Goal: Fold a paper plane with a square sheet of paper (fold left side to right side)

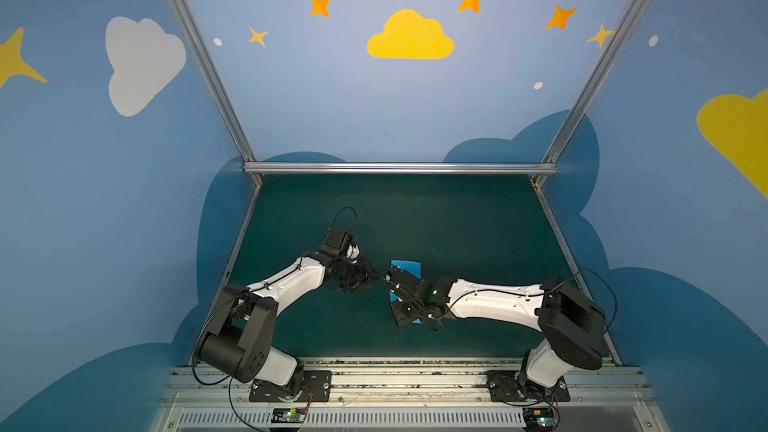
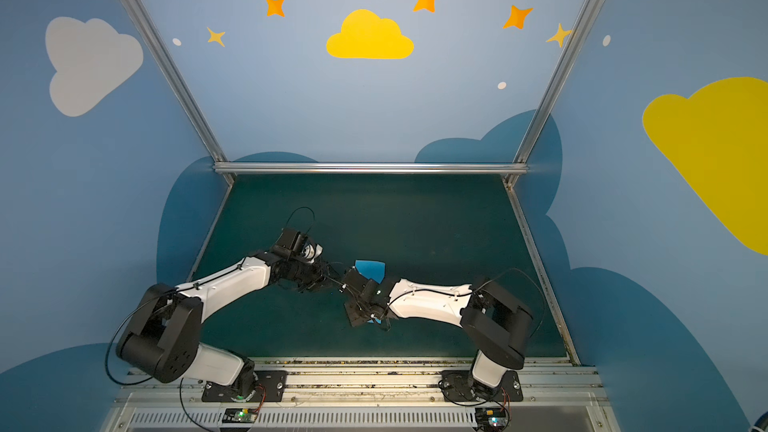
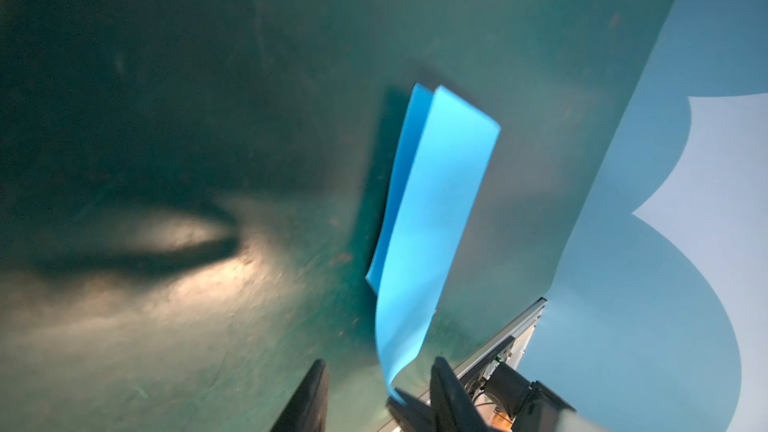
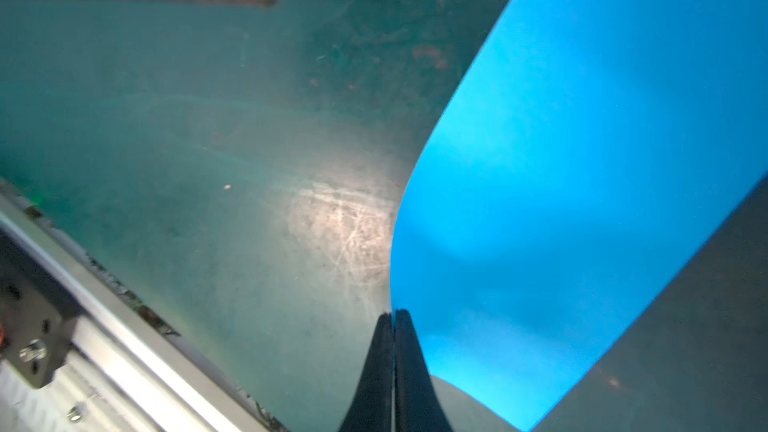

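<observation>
The square sheet of paper [image 3: 440, 201] is bright sky-blue and doubled over on the green mat. Its lower layer [image 3: 399, 184] lies flat and its upper layer curls up off it. In both top views only a small part of the sheet [image 1: 406, 270] [image 2: 370, 270] shows behind the right wrist. My right gripper [image 4: 392, 313] is shut on the sheet's edge [image 4: 561, 201], and its dark tips [image 3: 401, 405] hold the curled end. My left gripper [image 3: 379, 361] is open, one finger on each side of that curled end, not touching it. The two grippers [image 1: 377, 276] [image 1: 390, 281] meet near the mat's middle.
The dark green mat [image 1: 415, 218] is bounded by an aluminium rail at the back [image 1: 399, 168] and a metal rail with the arm bases at the front [image 1: 395, 371]. Painted blue walls close in both sides.
</observation>
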`<state>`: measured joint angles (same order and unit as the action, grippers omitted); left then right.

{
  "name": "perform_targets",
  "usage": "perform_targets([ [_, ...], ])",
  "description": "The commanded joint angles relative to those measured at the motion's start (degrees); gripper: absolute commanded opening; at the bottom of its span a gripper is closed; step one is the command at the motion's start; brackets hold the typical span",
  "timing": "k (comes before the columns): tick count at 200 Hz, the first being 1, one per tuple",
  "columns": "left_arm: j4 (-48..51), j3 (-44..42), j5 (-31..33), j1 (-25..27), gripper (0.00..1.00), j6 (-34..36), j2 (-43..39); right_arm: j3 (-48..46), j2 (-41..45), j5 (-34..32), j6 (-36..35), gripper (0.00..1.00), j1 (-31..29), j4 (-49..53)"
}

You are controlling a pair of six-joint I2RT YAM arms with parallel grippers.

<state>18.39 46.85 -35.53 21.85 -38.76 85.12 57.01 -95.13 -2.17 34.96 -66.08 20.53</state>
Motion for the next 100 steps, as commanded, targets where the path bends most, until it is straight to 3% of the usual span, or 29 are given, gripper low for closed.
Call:
perform_targets([
  [1,1.2,3.4,-0.5,0.0,0.36,2.1,2.4,-1.0,2.3,2.5,1.1,0.0,-0.1,-1.8],
  [34,0.1,8.4,-2.1,1.4,0.22,2.1,8.3,-2.4,3.5,3.2,2.0,0.0,-0.4,-2.8],
  [100,0.3,20.8,-3.6,7.9,0.14,2.8,23.7,-4.5,5.0,4.0,2.9,0.0,-0.7,-3.8],
])
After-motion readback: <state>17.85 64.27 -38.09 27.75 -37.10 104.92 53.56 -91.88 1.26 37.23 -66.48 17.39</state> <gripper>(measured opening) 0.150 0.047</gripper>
